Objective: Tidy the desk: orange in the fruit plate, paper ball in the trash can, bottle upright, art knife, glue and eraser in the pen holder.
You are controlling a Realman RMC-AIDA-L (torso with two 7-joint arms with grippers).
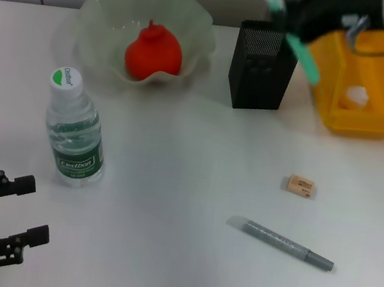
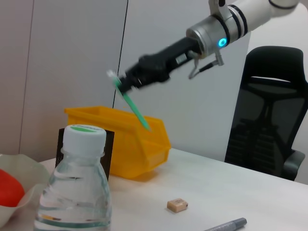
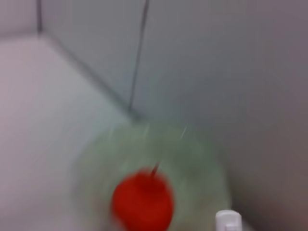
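Right gripper (image 1: 301, 30), top right of the head view, is clamped on a slim green art knife (image 1: 301, 53), tilted above the square black mesh pen holder (image 1: 263, 67). Left gripper (image 1: 4, 218) sits spread and empty, bottom left.

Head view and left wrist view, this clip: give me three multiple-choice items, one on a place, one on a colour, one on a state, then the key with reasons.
1. Where is the orange?
A. in the fruit plate
B. in the trash can
C. beside the eraser

2. What colour is the slim stick held by the right gripper?
A. grey
B. green
C. red

3. How is the bottle standing?
A. on its side
B. upside down
C. upright, cap on top

Key: 1 A, the fruit sits inside the wavy bowl. 2 B, the stick is green above the pen holder. 3 C, the cap points up; the left gripper waits open nearby.
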